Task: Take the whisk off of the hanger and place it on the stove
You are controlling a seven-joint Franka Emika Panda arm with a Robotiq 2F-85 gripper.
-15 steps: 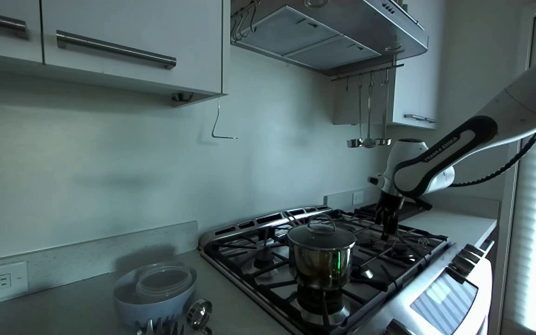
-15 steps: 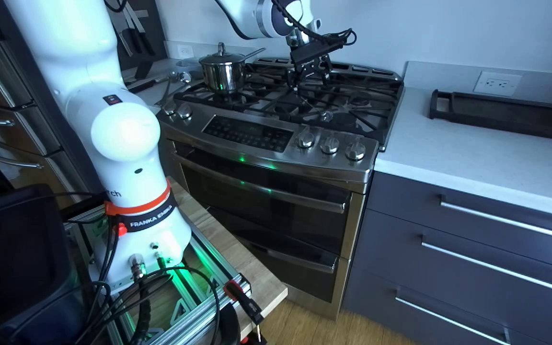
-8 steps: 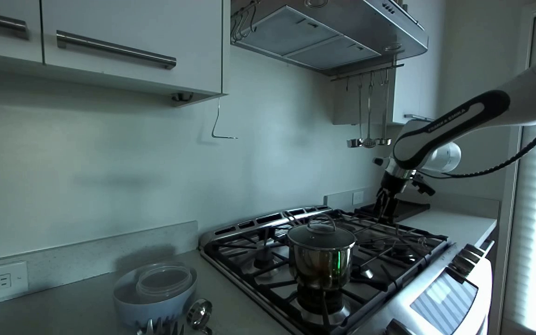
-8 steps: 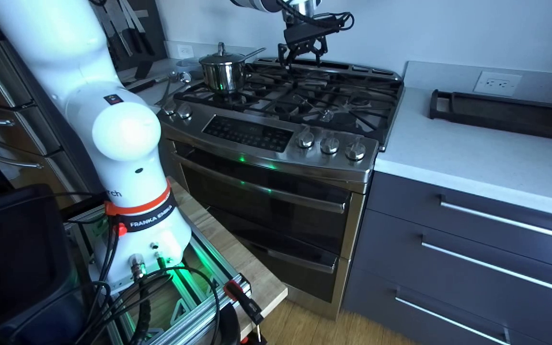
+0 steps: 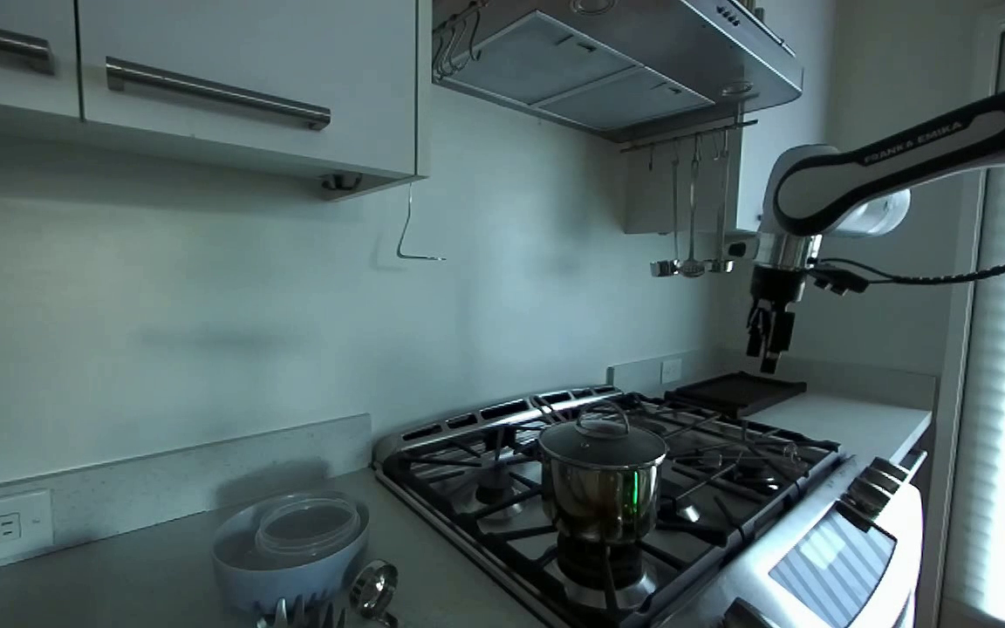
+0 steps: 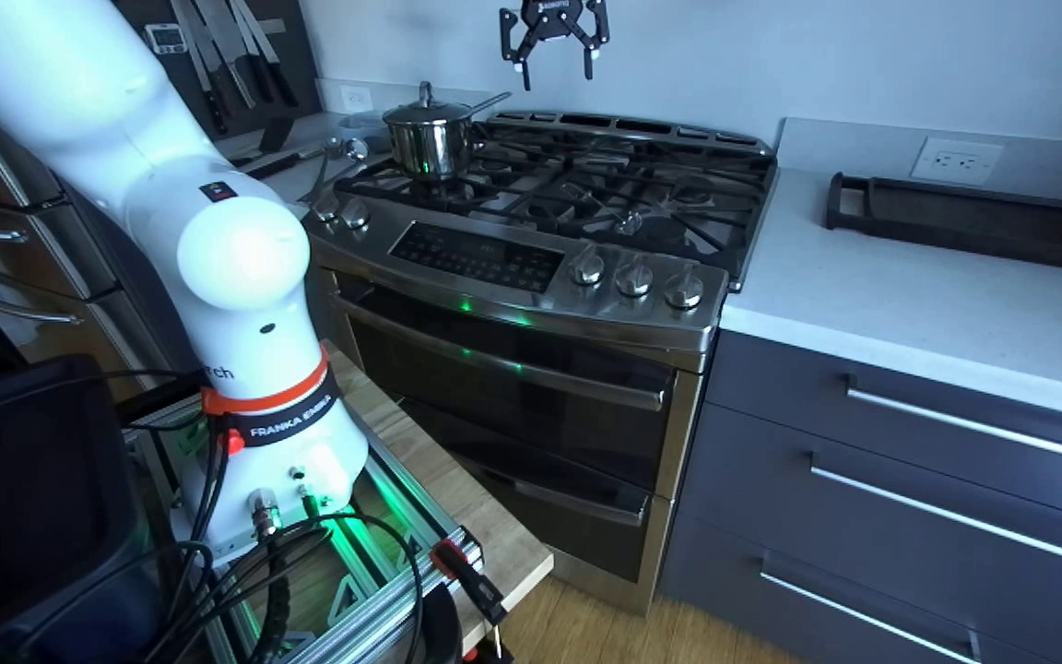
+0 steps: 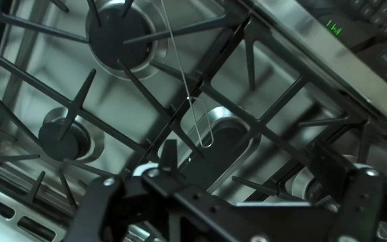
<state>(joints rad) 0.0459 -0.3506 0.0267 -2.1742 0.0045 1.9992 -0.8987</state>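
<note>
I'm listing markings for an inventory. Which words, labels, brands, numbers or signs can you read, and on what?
"FRANKA EMIKA": robot arm.
"FRANKA EMIKA": black band at its base.
"rch", its start hidden: above the orange band.
Too blurred: green digits on the stove.
Too small: markings on the keypad, white gadget and end effector.
</note>
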